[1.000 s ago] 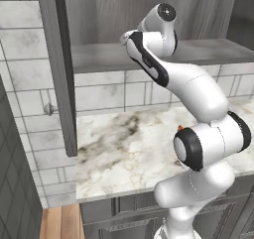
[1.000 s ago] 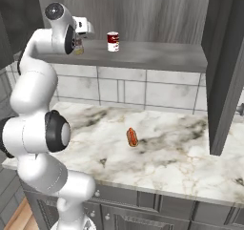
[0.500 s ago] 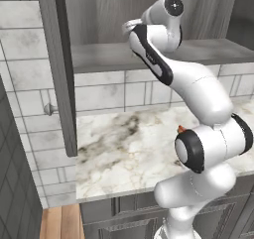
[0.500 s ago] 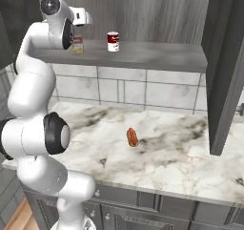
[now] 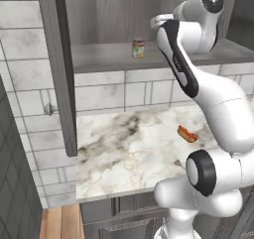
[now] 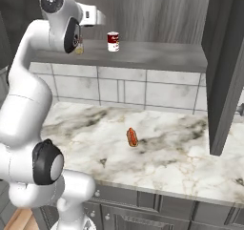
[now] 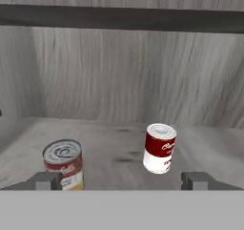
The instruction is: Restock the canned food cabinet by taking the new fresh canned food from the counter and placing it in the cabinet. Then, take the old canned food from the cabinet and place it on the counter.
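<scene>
The new can point(image 7: 63, 163), silver-topped with a yellow-green label and a red patch, stands on the cabinet's grey shelf point(image 5: 99, 59); it is also seen as new can point(image 5: 138, 48). In the right base view, new can point(image 6: 79, 47) is half hidden behind the arm. The old red-and-white can point(image 7: 159, 148) stands upright to its right, old can point(image 6: 113, 41). My gripper point(image 7: 121, 180) is open, fingers wide apart, drawn back in front of both cans and holding nothing. It hovers at shelf-top height, gripper point(image 6: 97, 18).
An orange-red hot-dog-like item point(image 6: 132, 136) lies on the white marble counter point(image 6: 181, 150), also seen as hot-dog item point(image 5: 187, 133). Tall grey cabinet doors stand open at both sides: door point(image 5: 57, 59) and door point(image 6: 224, 67). A tiled wall runs below the shelf.
My hand has let go of the new can and drawn back up and to the right; the can now stands on the shelf beside the old can.
</scene>
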{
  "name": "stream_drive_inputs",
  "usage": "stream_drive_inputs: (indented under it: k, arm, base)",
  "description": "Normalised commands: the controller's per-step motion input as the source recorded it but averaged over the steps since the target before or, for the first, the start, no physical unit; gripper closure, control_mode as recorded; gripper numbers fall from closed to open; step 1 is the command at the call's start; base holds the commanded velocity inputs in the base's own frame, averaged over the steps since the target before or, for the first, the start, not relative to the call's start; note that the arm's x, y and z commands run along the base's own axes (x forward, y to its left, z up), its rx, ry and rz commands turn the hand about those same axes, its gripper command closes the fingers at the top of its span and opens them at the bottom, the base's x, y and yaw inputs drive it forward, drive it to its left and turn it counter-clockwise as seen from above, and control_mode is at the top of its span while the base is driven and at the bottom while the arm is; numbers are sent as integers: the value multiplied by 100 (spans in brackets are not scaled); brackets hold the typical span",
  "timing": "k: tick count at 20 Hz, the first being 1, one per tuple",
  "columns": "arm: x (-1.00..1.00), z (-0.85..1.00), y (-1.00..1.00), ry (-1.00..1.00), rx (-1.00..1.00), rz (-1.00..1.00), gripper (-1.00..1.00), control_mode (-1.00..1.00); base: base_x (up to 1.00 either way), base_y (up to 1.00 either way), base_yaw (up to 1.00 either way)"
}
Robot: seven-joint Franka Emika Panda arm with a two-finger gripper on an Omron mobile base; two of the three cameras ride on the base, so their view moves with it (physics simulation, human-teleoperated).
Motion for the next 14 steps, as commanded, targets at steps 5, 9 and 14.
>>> stream_drive_inputs:
  k: [5,9,14]
  arm:
    - [-15,-46,-74,13,0,-11,-100,-100]
    - [43,-42,-13,25,0,-13,-100,-100]
    - [57,-22,-1,16,0,-8,-100,-100]
  base:
    - [0,0,0]
    - [0,0,0]
    - [0,0,0]
